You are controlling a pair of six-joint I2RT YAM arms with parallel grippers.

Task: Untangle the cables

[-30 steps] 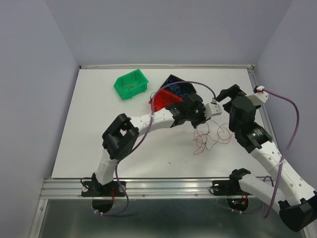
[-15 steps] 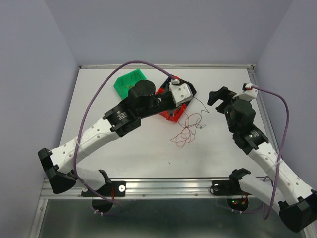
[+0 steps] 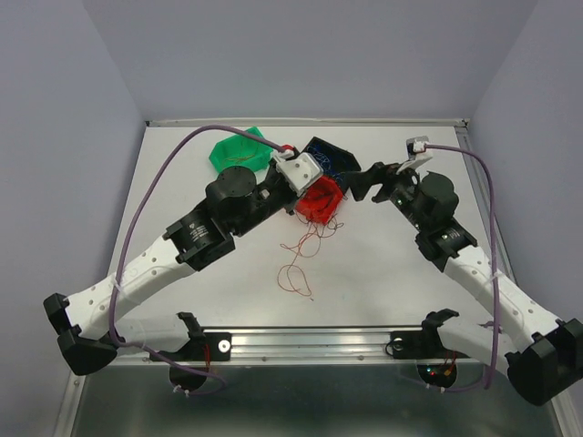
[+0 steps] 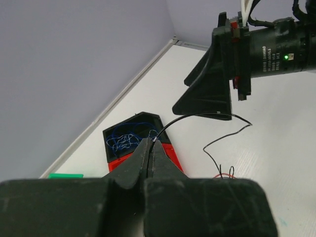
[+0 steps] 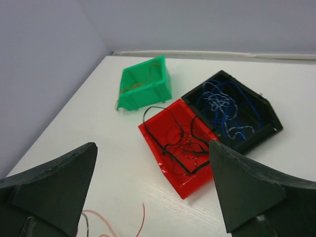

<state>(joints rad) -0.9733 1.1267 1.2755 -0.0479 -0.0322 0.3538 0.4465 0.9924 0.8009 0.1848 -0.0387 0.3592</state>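
My left gripper (image 4: pixel 152 143) is shut on one end of a thin black wire (image 4: pixel 197 115), which arcs off to the right above the table. In the top view it (image 3: pixel 321 182) hangs over the red bin (image 3: pixel 321 202). My right gripper (image 5: pixel 153 197) is open and empty, just right of the bins (image 3: pixel 366 182). A loose tangle of red wires (image 3: pixel 301 250) lies on the table in front of the red bin. The red bin (image 5: pixel 190 183) holds black wires (image 5: pixel 197 148).
A black bin (image 5: pixel 256 137) with blue wires (image 5: pixel 224 106) stands behind the red bin. A green bin (image 5: pixel 143 94) with an orange-brown wire stands to the left (image 3: pixel 239 150). Walls close in the table on the left, back and right.
My left gripper has moved left over the red bin with the black wire. My right gripper has swung left toward the bins. The red tangle has shifted left and nearer.
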